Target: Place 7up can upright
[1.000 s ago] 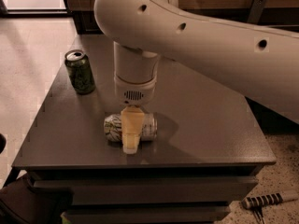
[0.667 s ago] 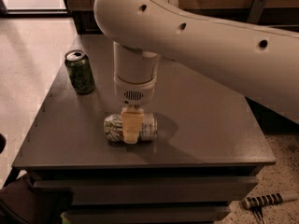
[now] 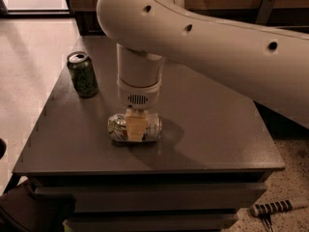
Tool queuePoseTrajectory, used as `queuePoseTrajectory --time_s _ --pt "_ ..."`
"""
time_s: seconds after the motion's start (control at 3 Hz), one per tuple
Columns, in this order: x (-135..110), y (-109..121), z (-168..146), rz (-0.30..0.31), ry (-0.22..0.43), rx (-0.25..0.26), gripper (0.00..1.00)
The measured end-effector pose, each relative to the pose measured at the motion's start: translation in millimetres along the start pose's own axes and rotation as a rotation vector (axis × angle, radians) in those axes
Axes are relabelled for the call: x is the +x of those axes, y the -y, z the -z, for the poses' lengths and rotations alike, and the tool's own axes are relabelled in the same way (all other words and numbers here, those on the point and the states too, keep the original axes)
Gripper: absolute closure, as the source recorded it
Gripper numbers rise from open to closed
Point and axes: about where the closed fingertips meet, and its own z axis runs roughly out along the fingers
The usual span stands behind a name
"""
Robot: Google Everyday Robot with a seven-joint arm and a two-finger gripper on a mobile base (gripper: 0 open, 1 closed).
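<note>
The 7up can (image 3: 152, 126), whitish-silver with green markings, lies on its side near the front middle of the grey table (image 3: 217, 139). My gripper (image 3: 134, 123) hangs straight down from the white arm and straddles the can's middle. The near cream finger (image 3: 133, 129) lies flat against the can's front side, and the far finger is hidden behind the can. The gripper is closed on the can, which still rests on the table.
A dark green can (image 3: 82, 75) stands upright at the table's back left. The big white arm (image 3: 217, 47) crosses the upper right of the view. A striped-handled tool (image 3: 277, 208) lies on the floor at the lower right.
The near finger has drawn in until it lies against the can. The wrist has stayed in place, and the can has shifted slightly toward the back.
</note>
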Motion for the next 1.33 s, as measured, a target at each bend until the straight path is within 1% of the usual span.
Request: queuePoseTrajectory --time_s 0.33,0.67,1.0,1.33 --pt "0 0 0 0.001 0.001 0.002 1.0" --pt "0 1 2 0.002 0.01 0.003 1.0" --pt "9 8 28 0.018 0.107 0.013 1.0" --pt "25 24 68 0.027 0.268 0.054 1.0"
